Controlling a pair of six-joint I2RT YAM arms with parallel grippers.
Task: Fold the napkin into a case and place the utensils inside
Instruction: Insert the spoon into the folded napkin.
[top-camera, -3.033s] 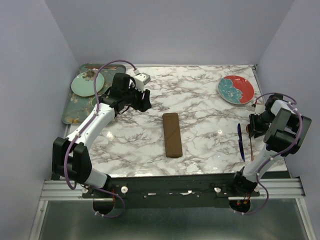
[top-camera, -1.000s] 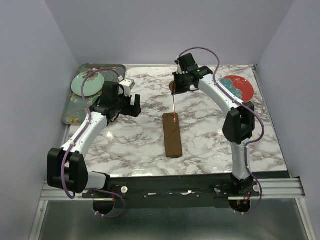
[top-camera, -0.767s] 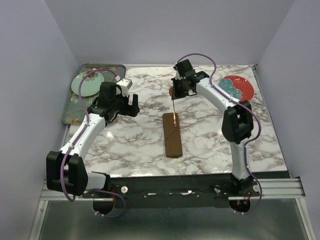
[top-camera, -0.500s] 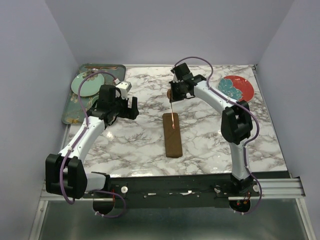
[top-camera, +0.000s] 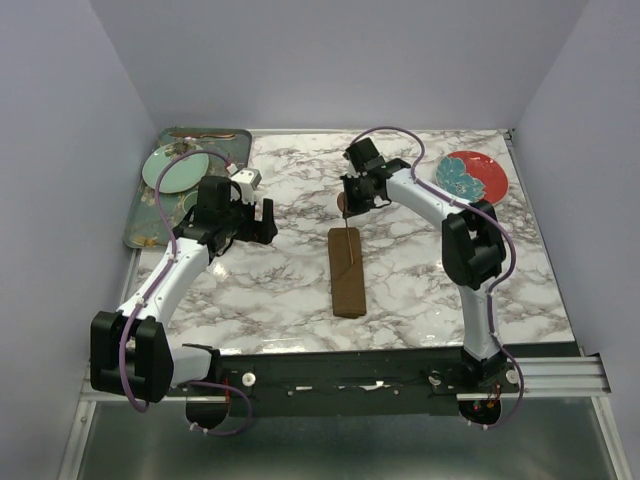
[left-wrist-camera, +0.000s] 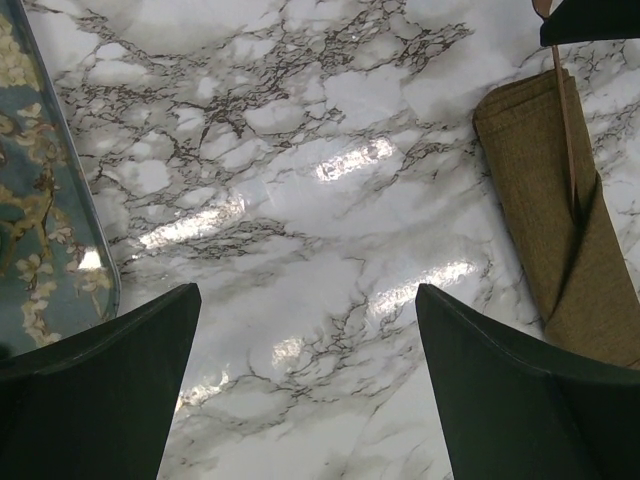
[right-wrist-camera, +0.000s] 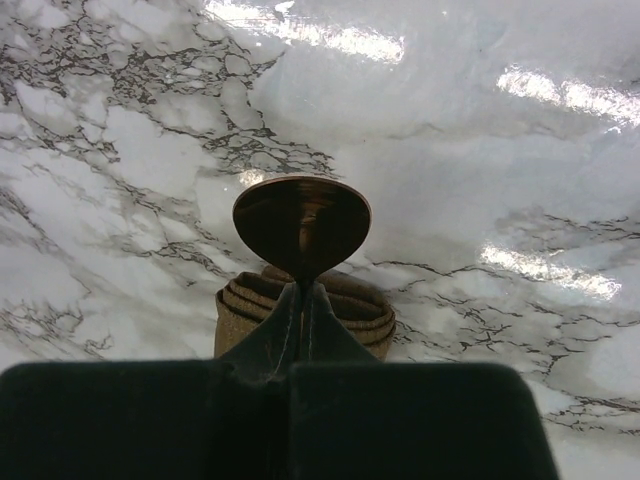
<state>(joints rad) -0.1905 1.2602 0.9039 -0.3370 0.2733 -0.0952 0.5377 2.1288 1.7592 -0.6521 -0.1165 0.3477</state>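
right jaws are gripping the copper spoon (right-wrist-camera: 301, 222), its handle lying along the far half of the brown case (top-camera: 347, 282) at table (top-camera: 425, 290) centre, while left jaws are standing open, empty.

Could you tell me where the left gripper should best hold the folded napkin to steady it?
Probably its near half, pinched across the narrow width from straight above: the folded napkin lies flat, and the spoon held by the right gripper occupies the far end.
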